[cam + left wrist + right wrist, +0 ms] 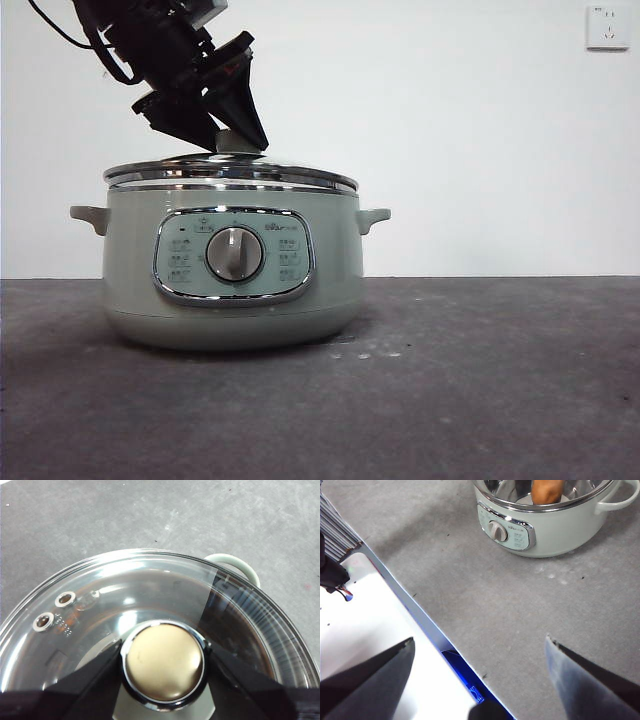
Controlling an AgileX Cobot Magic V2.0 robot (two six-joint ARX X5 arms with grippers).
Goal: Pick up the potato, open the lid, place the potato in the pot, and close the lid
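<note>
Left gripper (238, 135): comes down from the upper left in the front view, dark and tilted; its fingers (95, 672) sit against both sides of the lid's knob (164, 662), closed on it.
Lid (230, 172): clear glass with a steel rim, resting on top of the pot and seeming to sit level in the front view; two small metal-ringed holes show through the glass in the left wrist view.
Pot (232, 275): pale green, standing on the dark grey counter (480, 390) left of centre in the front view; control panel and silver dial (235, 254) face the camera, one small handle at each side.
Potato (546, 491): orange-brown, seen inside the pot in the right wrist view, cut off by the picture's edge.
Right gripper (480, 680): well apart from the pot, above the counter's edge near a white surface with a blue glow beside it; its fingers (375, 680) are spread wide with nothing between them.
Wall socket (607, 27): white, on the wall at the far upper right in the front view.
</note>
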